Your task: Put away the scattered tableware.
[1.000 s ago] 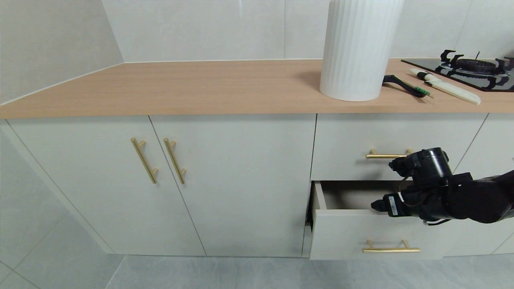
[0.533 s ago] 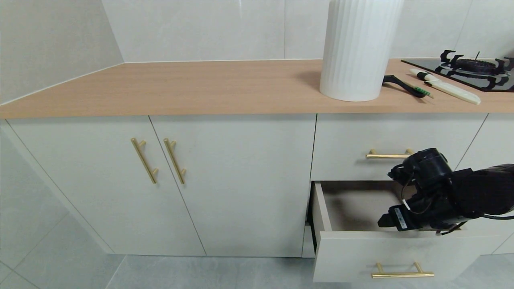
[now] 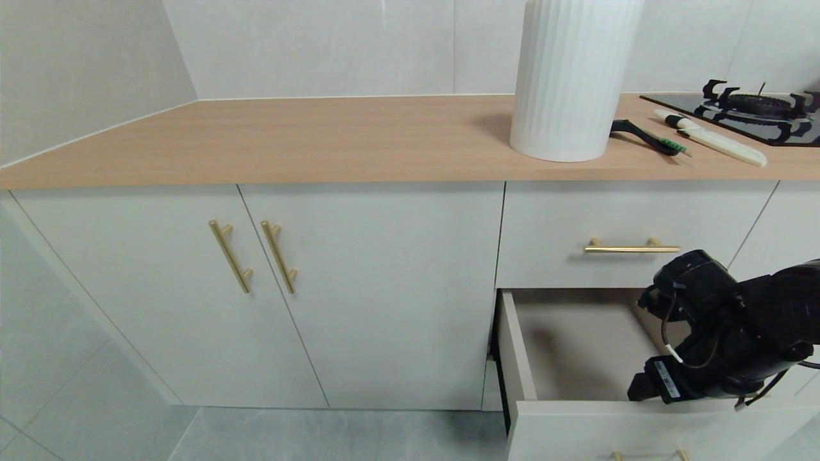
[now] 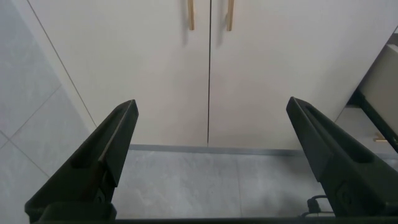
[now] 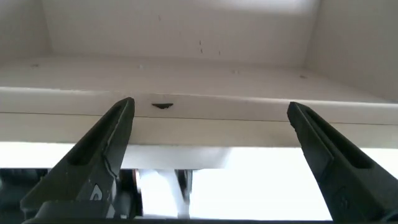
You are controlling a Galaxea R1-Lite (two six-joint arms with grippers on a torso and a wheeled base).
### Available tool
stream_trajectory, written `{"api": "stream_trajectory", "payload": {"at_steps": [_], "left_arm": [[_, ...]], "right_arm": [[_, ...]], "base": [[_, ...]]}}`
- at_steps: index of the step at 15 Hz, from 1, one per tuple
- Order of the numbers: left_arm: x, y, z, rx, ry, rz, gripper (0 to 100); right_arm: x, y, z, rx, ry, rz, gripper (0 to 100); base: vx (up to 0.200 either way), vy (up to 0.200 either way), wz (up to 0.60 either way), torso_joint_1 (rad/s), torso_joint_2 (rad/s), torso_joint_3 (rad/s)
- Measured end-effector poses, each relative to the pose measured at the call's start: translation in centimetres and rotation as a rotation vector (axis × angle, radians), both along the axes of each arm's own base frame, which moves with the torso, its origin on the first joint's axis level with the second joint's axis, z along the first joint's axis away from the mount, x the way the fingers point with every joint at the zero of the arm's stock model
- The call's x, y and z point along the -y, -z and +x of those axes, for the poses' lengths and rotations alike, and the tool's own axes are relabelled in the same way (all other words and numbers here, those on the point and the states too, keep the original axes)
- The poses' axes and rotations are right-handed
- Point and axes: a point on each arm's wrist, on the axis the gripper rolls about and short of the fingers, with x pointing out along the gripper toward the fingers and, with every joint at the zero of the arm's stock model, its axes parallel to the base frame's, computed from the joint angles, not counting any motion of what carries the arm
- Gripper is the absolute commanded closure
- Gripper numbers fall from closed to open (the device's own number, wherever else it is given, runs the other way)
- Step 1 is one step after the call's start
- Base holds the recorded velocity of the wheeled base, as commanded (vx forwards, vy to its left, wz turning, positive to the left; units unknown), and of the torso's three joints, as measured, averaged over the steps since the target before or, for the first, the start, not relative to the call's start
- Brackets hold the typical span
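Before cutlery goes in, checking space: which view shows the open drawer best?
Head view: the open drawer is seen from above, visible floor bare. Right wrist view gives its front edge close up; left wrist view, one corner.

text: none legible | small white sticker (image 3: 667, 387) on the right arm (image 3: 762, 326), near right, over the open drawer (image 3: 517, 358) | its print: too small to read

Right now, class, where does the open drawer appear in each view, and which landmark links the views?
Head view: open drawer at lower right, under the closed drawer.
Left wrist view: the drawer's side apparently juts out beside the double doors.
Right wrist view: the drawer's front edge runs across, interior beyond.
Landmark: gold door handles, in head and left wrist views.
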Motion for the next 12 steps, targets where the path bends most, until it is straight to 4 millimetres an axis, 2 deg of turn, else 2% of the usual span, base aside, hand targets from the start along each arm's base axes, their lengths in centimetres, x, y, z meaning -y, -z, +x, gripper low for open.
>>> {"api": "stream_trajectory", "payload": {"at_steps": [7,12], "left_arm": [[0.0,0.0,0.0,0.000,0.000,0.000,0],[0.0,0.0,0.0,0.000,0.000,0.000,0]], "right_arm": [[-0.1,0.6,-2.7,-0.236,-0.045,-0.074,0],[-0.4,0.7,-2.9,-0.275,-0.069,-0.094,0]], "base": [[0.000,0.000,0.00,0.000,0.00,0.000],[0.000,0.000,0.00,0.000,0.00,0.000]]}}
